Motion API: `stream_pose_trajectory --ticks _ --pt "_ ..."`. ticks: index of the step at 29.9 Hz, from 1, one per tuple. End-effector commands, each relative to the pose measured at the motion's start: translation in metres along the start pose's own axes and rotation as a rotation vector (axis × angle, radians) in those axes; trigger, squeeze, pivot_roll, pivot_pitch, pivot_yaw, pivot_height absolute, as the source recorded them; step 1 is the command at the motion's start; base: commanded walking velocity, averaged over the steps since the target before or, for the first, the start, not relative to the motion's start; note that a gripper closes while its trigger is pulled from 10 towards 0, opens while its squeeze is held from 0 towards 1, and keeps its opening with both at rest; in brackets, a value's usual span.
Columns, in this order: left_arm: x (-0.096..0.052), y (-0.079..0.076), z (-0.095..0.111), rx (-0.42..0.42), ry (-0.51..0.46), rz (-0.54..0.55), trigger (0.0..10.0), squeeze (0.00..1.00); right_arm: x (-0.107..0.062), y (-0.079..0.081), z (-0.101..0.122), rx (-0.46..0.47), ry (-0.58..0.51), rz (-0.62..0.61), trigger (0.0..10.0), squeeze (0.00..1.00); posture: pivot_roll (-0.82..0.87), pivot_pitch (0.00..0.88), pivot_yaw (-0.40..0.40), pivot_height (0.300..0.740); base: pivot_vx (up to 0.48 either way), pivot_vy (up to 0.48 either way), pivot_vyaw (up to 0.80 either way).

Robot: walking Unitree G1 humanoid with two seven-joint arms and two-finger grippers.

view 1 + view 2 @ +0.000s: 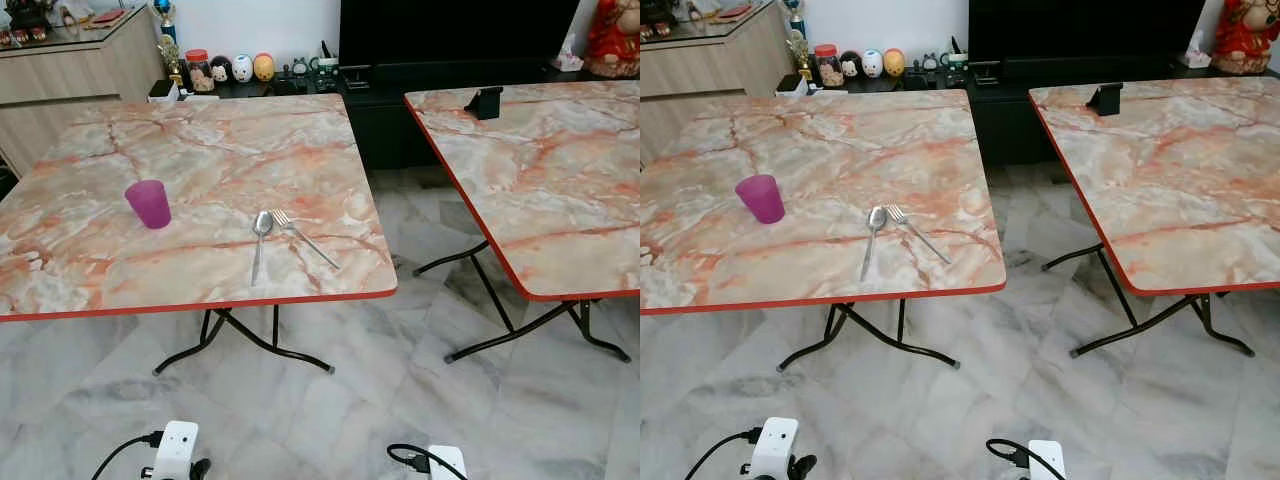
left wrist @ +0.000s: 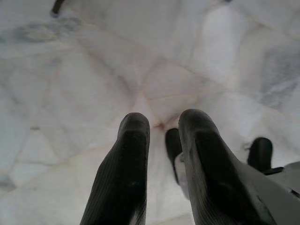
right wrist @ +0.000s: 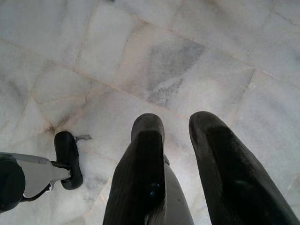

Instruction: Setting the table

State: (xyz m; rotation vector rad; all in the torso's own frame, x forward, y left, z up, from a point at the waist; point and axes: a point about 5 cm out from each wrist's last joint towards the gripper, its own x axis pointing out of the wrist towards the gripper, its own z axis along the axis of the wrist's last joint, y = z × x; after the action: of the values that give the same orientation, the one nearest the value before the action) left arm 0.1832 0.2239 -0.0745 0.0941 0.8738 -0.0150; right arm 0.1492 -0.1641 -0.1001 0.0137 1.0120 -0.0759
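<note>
A purple cup [image 1: 148, 203] stands upright on the left side of the near marble-patterned table [image 1: 200, 140]. A spoon [image 1: 260, 236] and a fork [image 1: 303, 238] lie side by side near that table's front edge, their heads close together and the fork's handle angled right. Both arms hang low in front of the table, over the floor. My left gripper [image 2: 164, 119] points down at the tiles, fingers apart with nothing between them. My right gripper [image 3: 177, 123] hangs the same way, open and holding nothing.
A second matching table [image 1: 560, 180] stands to the right with a small black stand [image 1: 484, 101] at its far corner. A floor gap runs between the tables. Behind are a black TV cabinet [image 1: 400, 110], small figurines [image 1: 240, 68] and a wooden sideboard [image 1: 60, 70].
</note>
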Motion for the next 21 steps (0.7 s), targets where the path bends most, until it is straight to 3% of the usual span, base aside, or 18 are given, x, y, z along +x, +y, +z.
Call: stream_pose_trajectory --ticks 1,21 --pt "-0.0019 0.0072 -0.0047 -0.015 0.028 0.02 10.0 0.0 -0.0003 0.0002 -0.0006 0.018 -0.006 -0.002 10.0 0.0 -0.04 0.0 0.016 0.74 0.0 0.0 0.0" --pt "-0.0026 0.0078 -0.0068 -0.013 0.034 0.018 10.0 0.0 -0.0002 0.0015 -0.0002 0.02 -0.008 0.0 10.0 0.0 -0.04 0.0 0.022 0.74 0.0 0.0 0.0"
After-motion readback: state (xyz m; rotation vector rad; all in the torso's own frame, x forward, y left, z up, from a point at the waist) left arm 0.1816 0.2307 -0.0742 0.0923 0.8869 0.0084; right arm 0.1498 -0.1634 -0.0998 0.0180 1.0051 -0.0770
